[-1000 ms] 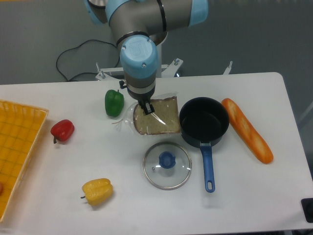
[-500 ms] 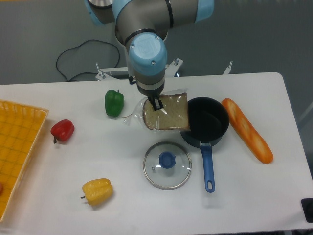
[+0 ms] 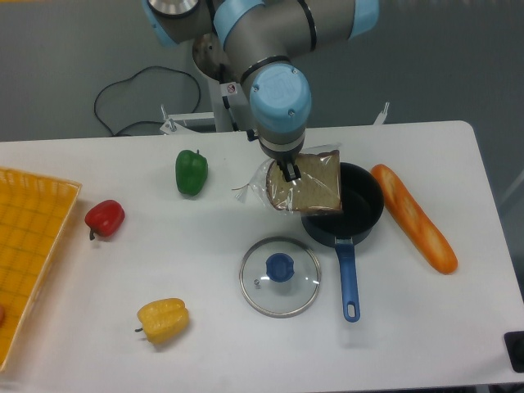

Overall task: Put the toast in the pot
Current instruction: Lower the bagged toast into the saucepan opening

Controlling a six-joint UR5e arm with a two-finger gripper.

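Just above the middle of the frame, the gripper holds the toast in the air, and the slice hangs partly over the left rim of the pot. The step in hand, as I judge it, is the carrying: the toast is lifted off the table and is nearly at the pot, but it is not yet inside.

For the next move, the arm should go a little more to the right, until the slice is over the dark inside of the pot, then go down and let it go. The slice looks almost as wide as the opening, so it may catch on the rim.

The two fingers are closed tightly on the left part of the toast, through its clear plastic wrap. They touch nothing else. A loose end of the plastic sticks out to the left of the fingers.
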